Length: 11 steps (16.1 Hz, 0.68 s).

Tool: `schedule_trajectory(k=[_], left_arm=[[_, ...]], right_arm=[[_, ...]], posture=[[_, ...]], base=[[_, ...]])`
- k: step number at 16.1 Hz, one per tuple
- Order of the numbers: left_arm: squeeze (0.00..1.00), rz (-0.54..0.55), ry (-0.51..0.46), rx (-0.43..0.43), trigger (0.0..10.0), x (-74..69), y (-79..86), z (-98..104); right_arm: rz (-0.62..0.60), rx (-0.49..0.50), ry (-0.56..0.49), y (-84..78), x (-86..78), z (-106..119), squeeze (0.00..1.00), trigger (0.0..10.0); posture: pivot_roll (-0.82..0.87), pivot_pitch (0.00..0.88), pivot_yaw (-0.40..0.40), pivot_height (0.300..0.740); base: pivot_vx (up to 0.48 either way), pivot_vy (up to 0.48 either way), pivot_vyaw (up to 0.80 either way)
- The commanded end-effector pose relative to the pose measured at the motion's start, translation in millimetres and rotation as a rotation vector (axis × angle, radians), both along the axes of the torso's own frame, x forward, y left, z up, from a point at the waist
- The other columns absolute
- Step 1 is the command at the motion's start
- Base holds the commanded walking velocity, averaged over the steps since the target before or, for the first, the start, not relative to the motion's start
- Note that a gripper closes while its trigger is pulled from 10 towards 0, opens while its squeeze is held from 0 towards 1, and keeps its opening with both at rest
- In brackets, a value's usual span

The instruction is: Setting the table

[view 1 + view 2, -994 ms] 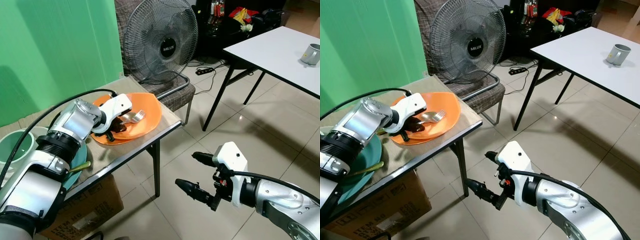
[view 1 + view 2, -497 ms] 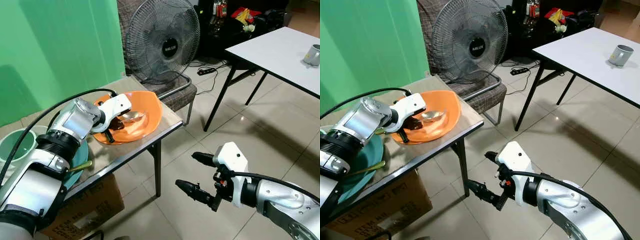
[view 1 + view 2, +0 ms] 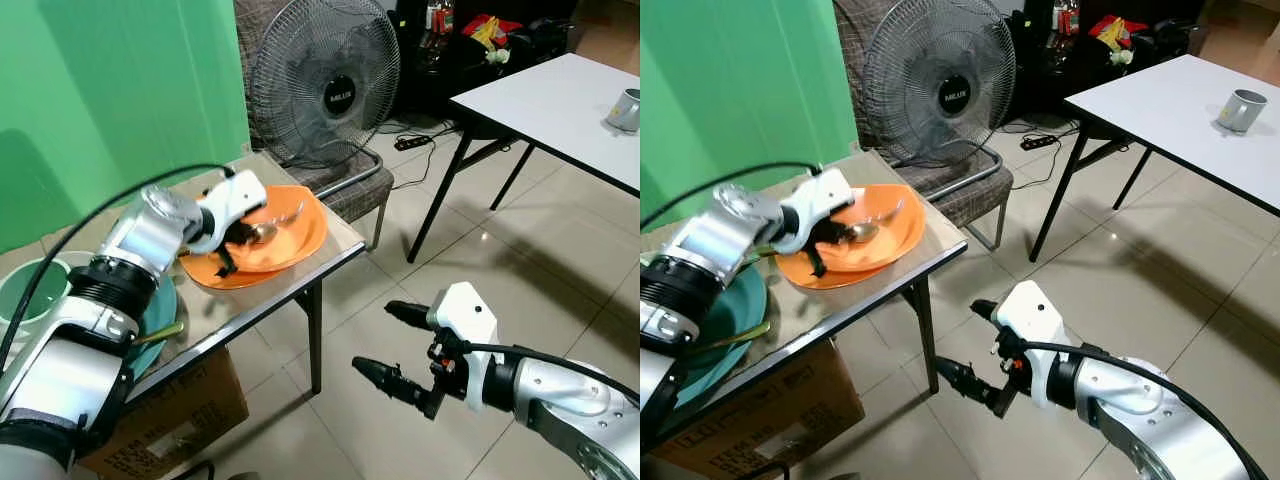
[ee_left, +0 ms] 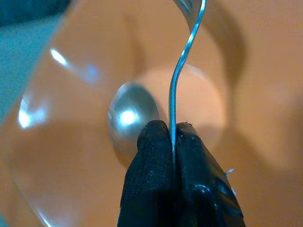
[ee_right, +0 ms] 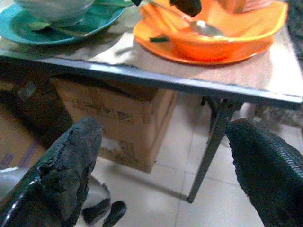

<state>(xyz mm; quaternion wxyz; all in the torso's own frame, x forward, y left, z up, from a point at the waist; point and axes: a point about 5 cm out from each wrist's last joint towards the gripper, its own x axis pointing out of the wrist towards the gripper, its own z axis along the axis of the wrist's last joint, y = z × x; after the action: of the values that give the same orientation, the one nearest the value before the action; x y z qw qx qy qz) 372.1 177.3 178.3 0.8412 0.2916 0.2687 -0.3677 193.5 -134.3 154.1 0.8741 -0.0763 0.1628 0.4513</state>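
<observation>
The side table [image 3: 330, 262] stands before a green wall, with a fan [image 3: 322, 82] on a chair behind it and a cardboard box [image 3: 175, 420] beneath. A white table [image 3: 560, 105] stands well apart at the right and carries a grey mug [image 3: 625, 108]. On the side table an orange bowl [image 3: 290, 235] sits on an orange plate [image 3: 215, 275]; beside them is a teal plate [image 3: 160, 325] bearing a pale green bowl [image 3: 35, 295].

The left gripper [image 4: 173, 137] is over the orange bowl, fingers [image 4: 154, 146] closed on the handle of a fork [image 4: 182, 66], tines raised clear of the bowl. A spoon [image 4: 130, 116] lies in the bowl under it.

The right gripper [image 3: 395, 345] hangs high over the floor beside the side table, fingers [image 5: 71, 151] spread wide, holding nothing.
</observation>
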Motion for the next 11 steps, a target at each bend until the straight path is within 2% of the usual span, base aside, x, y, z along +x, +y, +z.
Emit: schedule_trajectory(k=[1,3,4,5,7,8,9,11], left_arm=[[0.0,-0.012,-0.062,-0.033,0.0,4.2,-4.5,20.3],[0.0,0.004,-0.115,-0.114,0.0,4.9,-7.3,37.3],[0.0,0.005,-0.157,-0.204,0.0,3.0,-13.0,50.2],[0.0,0.008,-0.171,-0.231,0.0,2.6,-14.4,53.8],[0.0,0.083,-0.257,-0.497,0.0,0.3,-23.2,78.3],[0.0,0.108,-0.266,-0.573,0.0,-2.6,-27.2,84.3],[0.0,0.118,-0.296,-0.611,0.0,-5.9,-31.0,85.9],[0.0,0.14,-0.387,-0.719,0.0,-19.4,-49.2,77.0]], right_arm=[[-0.022,-0.006,-0.033,-3.1,4.3,3.6,0.0,10.0],[-0.074,0.016,-0.071,-5.4,9.9,8.2,0.0,10.0],[-0.126,0.034,-0.097,-8.0,16.2,12.1,0.0,10.0],[-0.141,0.037,-0.104,-8.8,17.9,12.9,0.0,10.0],[-0.273,0.067,-0.172,-16.1,29.4,19.3,0.0,10.0],[-0.323,0.085,-0.193,-18.9,32.4,21.5,0.0,10.0],[-0.349,0.095,-0.201,-20.0,33.2,22.3,0.0,10.0],[-0.513,0.15,-0.267,-24.3,36.7,26.2,0.0,10.0]], posture=[[-0.07,0.0,0.017,0.74],[-0.07,0.0,0.016,0.74],[-0.06,0.0,0.015,0.74],[-0.06,0.0,0.015,0.74],[-0.06,0.0,0.015,0.74],[-0.06,0.0,0.016,0.74],[-0.06,0.0,0.016,0.74],[-0.06,0.0,0.012,0.74]], base=[[0.0,0.0,0.0],[0.0,0.0,0.0],[0.0,0.0,0.0],[0.0,0.0,0.0],[0.0,0.0,0.0],[0.0,0.0,0.0],[0.0,0.0,0.0],[0.0,0.0,0.0]])
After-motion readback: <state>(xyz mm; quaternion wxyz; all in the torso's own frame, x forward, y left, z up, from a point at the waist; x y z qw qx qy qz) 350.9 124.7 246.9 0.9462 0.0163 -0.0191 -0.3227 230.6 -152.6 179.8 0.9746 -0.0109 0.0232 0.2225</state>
